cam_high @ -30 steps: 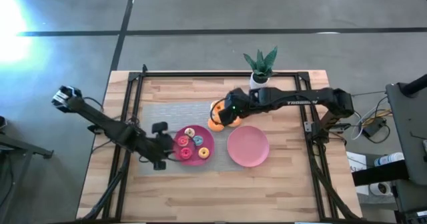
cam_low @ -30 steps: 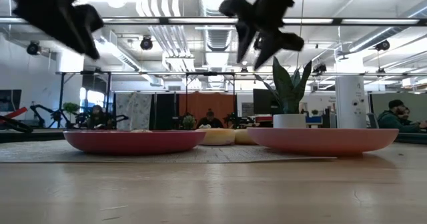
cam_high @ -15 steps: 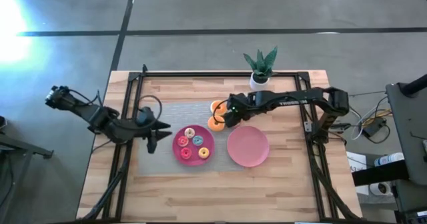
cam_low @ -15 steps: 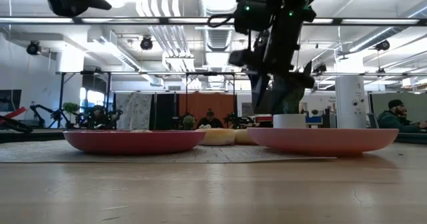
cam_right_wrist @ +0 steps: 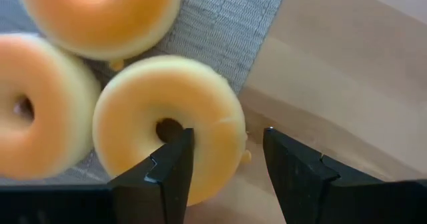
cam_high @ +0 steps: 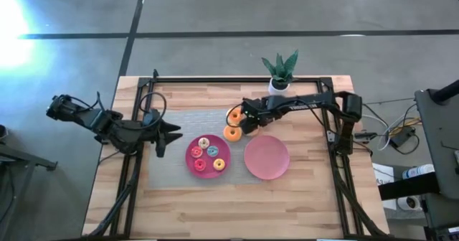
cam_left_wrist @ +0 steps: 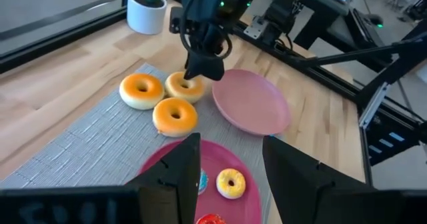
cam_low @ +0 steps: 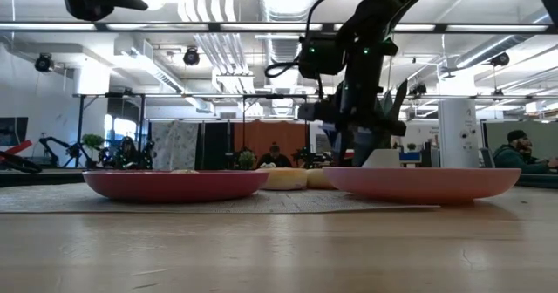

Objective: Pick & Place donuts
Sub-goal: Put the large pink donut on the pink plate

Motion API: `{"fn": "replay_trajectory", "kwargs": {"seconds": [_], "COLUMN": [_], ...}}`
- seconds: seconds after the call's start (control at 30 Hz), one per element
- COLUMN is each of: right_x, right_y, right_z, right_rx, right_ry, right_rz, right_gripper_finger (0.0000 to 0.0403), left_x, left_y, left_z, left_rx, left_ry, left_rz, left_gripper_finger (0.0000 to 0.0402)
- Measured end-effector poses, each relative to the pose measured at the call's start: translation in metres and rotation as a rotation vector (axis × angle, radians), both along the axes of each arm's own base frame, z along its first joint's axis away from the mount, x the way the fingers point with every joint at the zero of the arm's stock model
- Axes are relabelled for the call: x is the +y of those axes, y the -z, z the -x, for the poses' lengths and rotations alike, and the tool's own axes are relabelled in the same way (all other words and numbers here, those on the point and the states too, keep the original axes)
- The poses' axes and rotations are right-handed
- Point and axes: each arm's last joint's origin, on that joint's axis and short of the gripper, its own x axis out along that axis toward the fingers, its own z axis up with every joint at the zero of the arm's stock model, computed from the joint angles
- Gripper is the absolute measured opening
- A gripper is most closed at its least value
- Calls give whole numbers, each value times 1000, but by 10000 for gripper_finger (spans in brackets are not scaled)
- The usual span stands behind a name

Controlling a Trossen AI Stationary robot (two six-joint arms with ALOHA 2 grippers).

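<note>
From above, the right gripper [cam_high: 246, 121] hides one of three large plain orange ring donuts [cam_high: 231, 133] on the grey woven mat [cam_high: 179, 119] behind the round magenta plate [cam_high: 224, 155]. Its wrist camera shows parted fingers [cam_right_wrist: 170, 167] straddling that pale donut [cam_right_wrist: 167, 127], one above the ring beside the hole, not clenched. The left gripper [cam_high: 162, 135] hovers beside the plate, fingers apart, empty.

Wooden table [cam_high: 215, 205] with grey woven mat [cam_high: 168, 119], pale pink plate [cam_high: 267, 157], potted plant [cam_high: 280, 72].
</note>
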Motion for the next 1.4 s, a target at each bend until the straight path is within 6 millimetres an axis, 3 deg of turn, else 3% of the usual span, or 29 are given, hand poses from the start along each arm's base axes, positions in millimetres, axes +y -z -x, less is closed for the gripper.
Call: {"fn": "replay_trajectory", "kwargs": {"seconds": [0.3, 0.63, 0.77, 0.97, 1.1, 1.23, 1.4], "right_x": [-12, -7, -5, -7, -10, -11, 15], "right_y": [2, 20, 25, 23, 12, -20, -63], "right_z": [-3, 10, 11, 6, 0, -3, 4], "right_rx": [-97, -64, -93, -136, -137, -147, -10], "right_ry": [22, 21, -1, -39, -50, -46, -129], "right_rz": [-58, -129, -155, -107, -7, 144, 387], "right_gripper_finger": [171, 165, 130, 27, 16, 14, 13], "left_x": [5, 6, 6, 8, 8, 8, 8], "left_y": [1, 2, 2, -1, -2, -2, -2], "left_z": [-1, 0, 0, 0, 0, 0, 0], "left_rx": [9, 16, 17, 11, 7, 5, 7], "left_ry": [-35, -39, -42, -54, -55, -58, -55], "left_rz": [-30, -39, -49, -47, -45, -39, -45], "left_gripper_finger": [135, 135, 135, 135, 135, 135, 135]}}
